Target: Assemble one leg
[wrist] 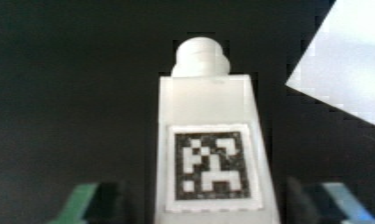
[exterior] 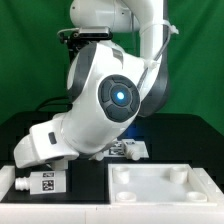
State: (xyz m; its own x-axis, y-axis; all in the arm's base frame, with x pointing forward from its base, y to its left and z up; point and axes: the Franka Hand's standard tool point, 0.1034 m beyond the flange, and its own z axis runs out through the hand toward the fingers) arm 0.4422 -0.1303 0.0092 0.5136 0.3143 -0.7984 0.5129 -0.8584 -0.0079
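Wrist view's kinda soft: the tag [wrist: 210, 160] on the leg [wrist: 209, 105] is a blur, and the tool [wrist: 210, 208] has all but its fingertips [wrist: 91, 205] chopped off by the frame edge. In the exterior view, the arm [exterior: 110, 95] hides the tool partly.

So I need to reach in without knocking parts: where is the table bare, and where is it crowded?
Bare: the black strip between the leg and the tray, and the table behind the tray on the exterior view's right. Crowded: around the leg, with the open gripper straddling it and the arm overhead.

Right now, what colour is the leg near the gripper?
White leg, black-and-white tag; best in wrist view.
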